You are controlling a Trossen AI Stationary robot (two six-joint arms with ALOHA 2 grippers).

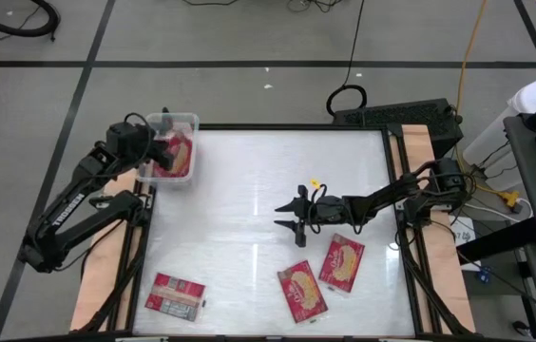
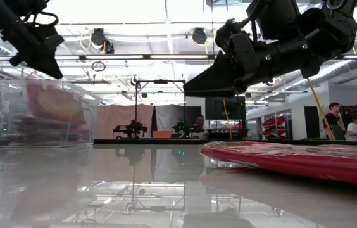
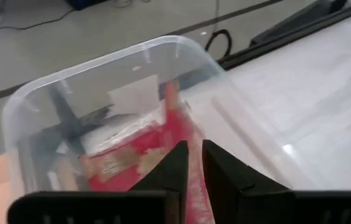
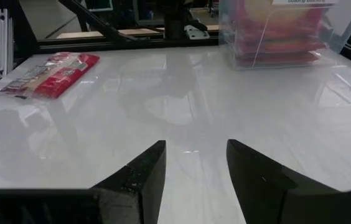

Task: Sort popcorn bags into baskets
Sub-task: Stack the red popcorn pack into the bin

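Left end effector (image 1: 161, 149) over the clear bin (image 1: 190, 122) at the bench's (image 1: 249, 171) far left corner, fingers (image 3: 174, 163) pointed down into it. Fingers nearly together, a thin gap between them — a red bag (image 3: 191, 149) standing on edge right at the tips; cannot tell whether still pinched or just let go. More bags (image 3: 119, 155) stacked flat inside the bin, red with a yellowish picture, a pale panel showing behind. Same stack seen through the bin wall (image 2: 14, 95) in the low view, with the left end effector (image 2: 42, 60) above it.

Right end effector (image 1: 292, 223) near the bench's middle, reaching in from the right side, held above the surface. Fingers (image 4: 144, 171) apart, nothing between them — released. Seen in the low view as a dark mass (image 2: 229, 73) hanging above a red bag (image 2: 292, 158) lying flat close to the camera.

3 bags loose on the bench: 2 side by side near the front edge, right of centre (image 1: 302, 292) (image 1: 342, 263), just below the right end effector; 1 apart near the front left corner (image 1: 175, 295), pale panel up. That last bag also in the right wrist view (image 4: 51, 73), with the bin (image 4: 350, 28) beyond.

People seated in the room behind (image 2: 356, 130).
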